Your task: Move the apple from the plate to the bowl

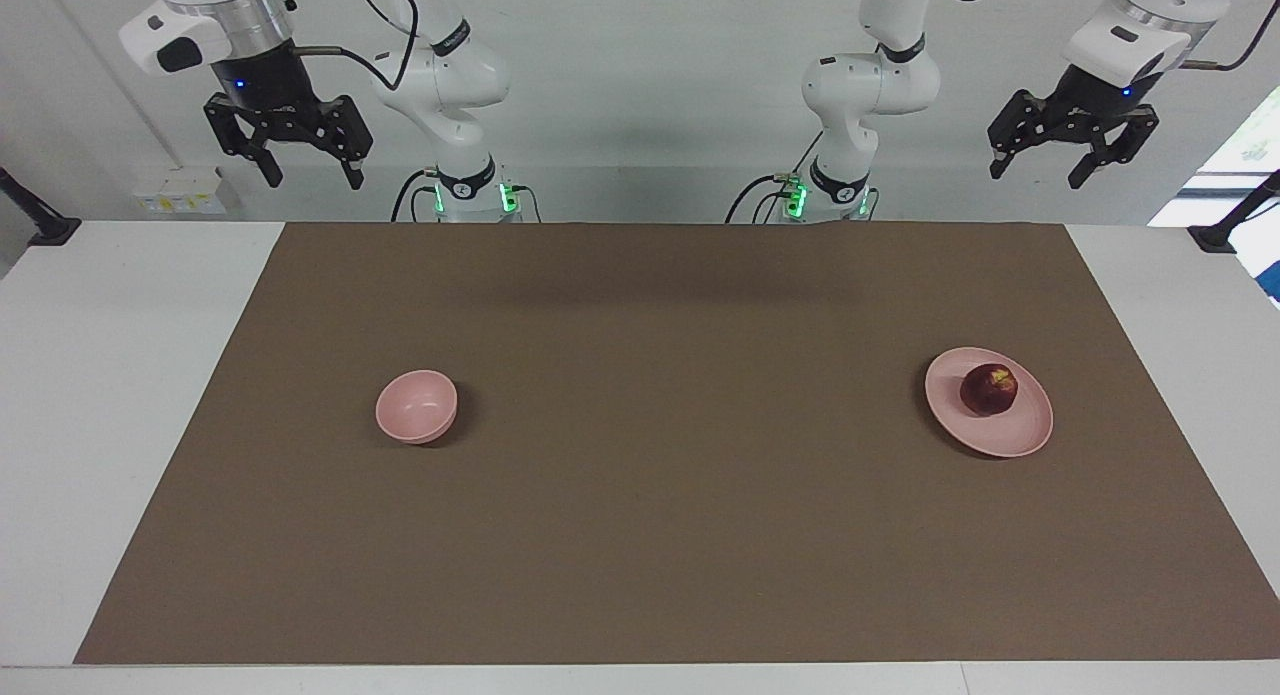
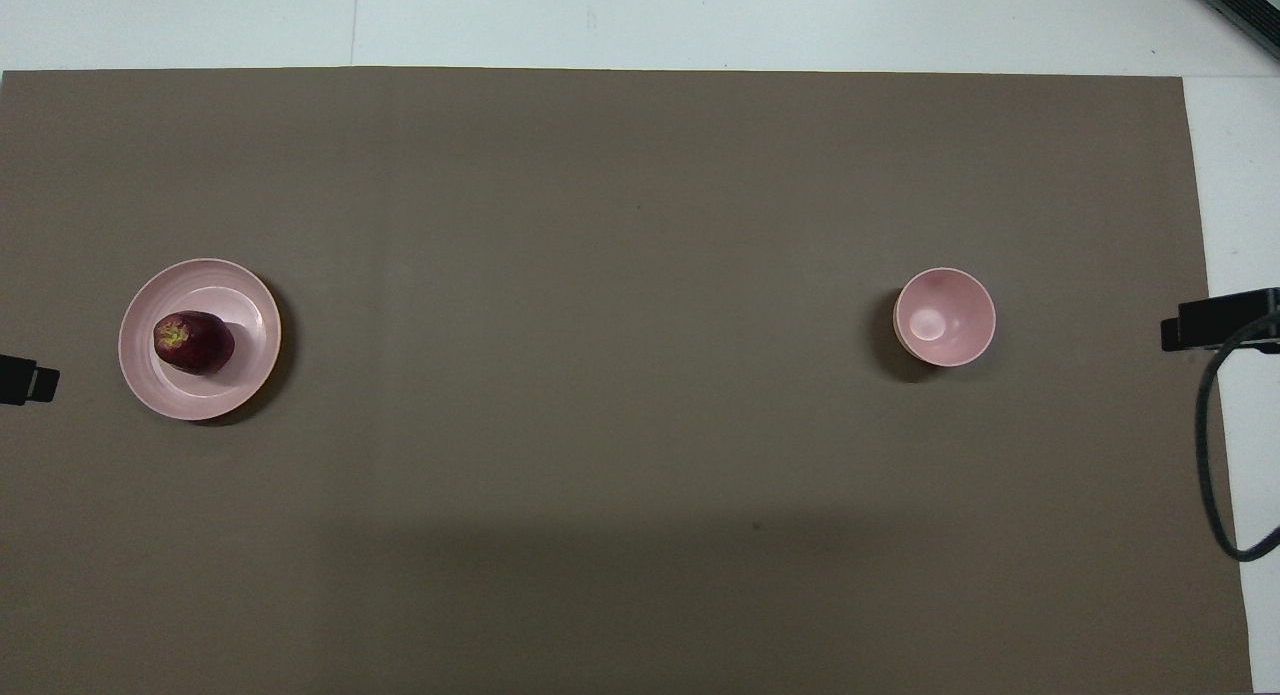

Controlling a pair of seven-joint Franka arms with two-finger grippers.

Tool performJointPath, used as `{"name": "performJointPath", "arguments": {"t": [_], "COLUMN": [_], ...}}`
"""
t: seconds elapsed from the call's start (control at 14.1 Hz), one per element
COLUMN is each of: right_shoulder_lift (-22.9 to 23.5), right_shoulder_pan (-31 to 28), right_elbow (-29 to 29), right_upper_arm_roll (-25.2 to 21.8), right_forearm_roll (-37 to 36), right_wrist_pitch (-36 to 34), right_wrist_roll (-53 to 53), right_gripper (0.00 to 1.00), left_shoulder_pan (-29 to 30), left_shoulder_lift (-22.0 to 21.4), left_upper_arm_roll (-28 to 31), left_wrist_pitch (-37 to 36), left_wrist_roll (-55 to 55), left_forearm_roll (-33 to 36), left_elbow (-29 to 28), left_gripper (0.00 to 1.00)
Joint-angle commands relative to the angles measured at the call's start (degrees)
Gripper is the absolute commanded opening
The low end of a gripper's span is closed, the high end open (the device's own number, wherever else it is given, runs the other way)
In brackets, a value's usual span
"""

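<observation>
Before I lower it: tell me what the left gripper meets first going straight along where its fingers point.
The left gripper, open and raised at its own end, points down. Probably bare table by the mat's corner, short of the plate and apple; depth is unclear.

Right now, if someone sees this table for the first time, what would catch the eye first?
First the dark-red apple, lying on the pink plate toward the left arm's end of the brown mat. Next the small pink bowl, empty, toward the right arm's end. The left pincer and right pincer both hang open, raised by the arms' bases, touching nothing.
</observation>
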Motion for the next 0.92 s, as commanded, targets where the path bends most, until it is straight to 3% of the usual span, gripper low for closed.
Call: {"name": "performJointPath", "arguments": {"t": [0.0, 0.5, 0.85], "right_shoulder_lift": [-0.6, -0.6, -0.6], "right_shoulder_pan": [-0.1, -0.1, -0.1], "right_elbow": [-0.2, -0.2, -0.2], "right_upper_arm_roll": [-0.3, -0.3, -0.3], "right_forearm_roll": [0.7, 0.7, 0.7], "right_wrist_pitch": [-0.4, -0.3, -0.4], "right_wrist_roll": [0.7, 0.7, 0.7], "right_gripper": [1.00, 1.00, 1.00], "left_shoulder_pan": [-0.9, -1.4, -0.5], "left_shoulder_lift": [0.2, -0.3, -0.2], "left_upper_arm_roll": [0.6, -0.6, -0.5], "left_wrist_pitch": [-1.3, -0.2, 12.9], "left_wrist_roll": [-0.8, -0.6, 0.3], "left_forearm_roll": [0.3, -0.2, -0.3], "left_elbow": [1.0, -0.1, -6.8], "left_gripper": [1.00, 1.00, 1.00]}}
